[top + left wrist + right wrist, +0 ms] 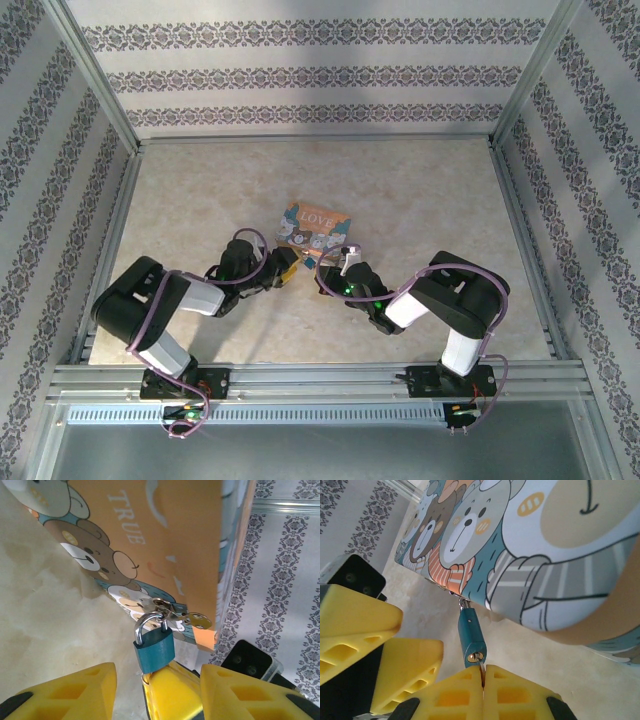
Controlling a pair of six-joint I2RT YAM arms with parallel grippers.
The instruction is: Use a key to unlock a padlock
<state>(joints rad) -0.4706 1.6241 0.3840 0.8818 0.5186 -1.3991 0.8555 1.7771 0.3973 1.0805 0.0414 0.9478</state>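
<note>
The small teal padlock (pixel 155 650) hangs by its silvery shackle from the hasp of the orange bear-print tin (pixel 165 540). My left gripper (pixel 157 670) is open, one yellow finger on each side just below the lock body, touching nothing. In the right wrist view the padlock (pixel 470 635) points its keyhole at my right gripper (pixel 483 670). That gripper is shut on the thin silver key (pixel 481 666), whose tip sits in the keyhole. From above, both grippers meet at the tin's (pixel 315 228) near edge, the left gripper (pixel 287 266) beside the right gripper (pixel 338 264).
The tin lies mid-table on the beige marbled top (pixel 200 200). Patterned walls with aluminium rails (pixel 320 375) enclose the table at the back, left and right. The left gripper's yellow fingers (pixel 365 625) crowd close on the left of the right wrist view.
</note>
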